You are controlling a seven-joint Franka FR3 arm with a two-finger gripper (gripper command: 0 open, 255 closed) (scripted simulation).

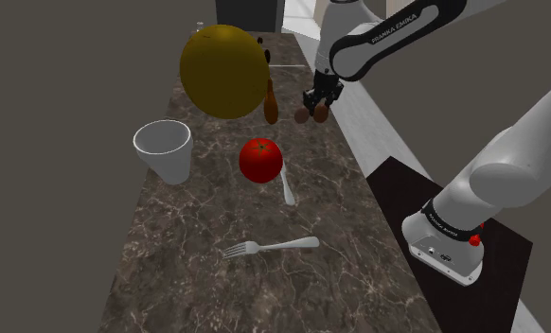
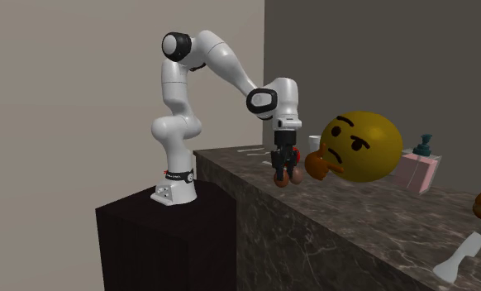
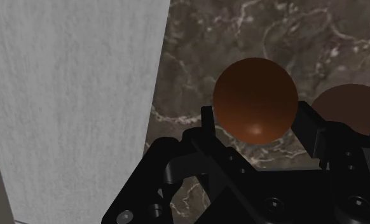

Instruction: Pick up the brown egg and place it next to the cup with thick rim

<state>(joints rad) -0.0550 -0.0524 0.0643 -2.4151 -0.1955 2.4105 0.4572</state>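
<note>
Now, smooth brown egg [image 3: 255, 95], gripper [image 3: 256, 124] clasping

I work over a long, dark marble counter [image 1: 169, 284] veined in white. A plain grey-brown wall [image 1: 46, 142] runs along it on the shoulder view's left, and a beige wall [image 2: 82, 66] meets it at a corner. Pale grey floor [image 3: 69, 95] lies below the counter's open edge.

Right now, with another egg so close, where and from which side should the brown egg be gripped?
Across its widest middle, from straight above: the brown egg is smooth and rounded, so a hold off the middle would likely slip. The fingers clasp it there now, one each side, with the second egg outside one finger.
</note>
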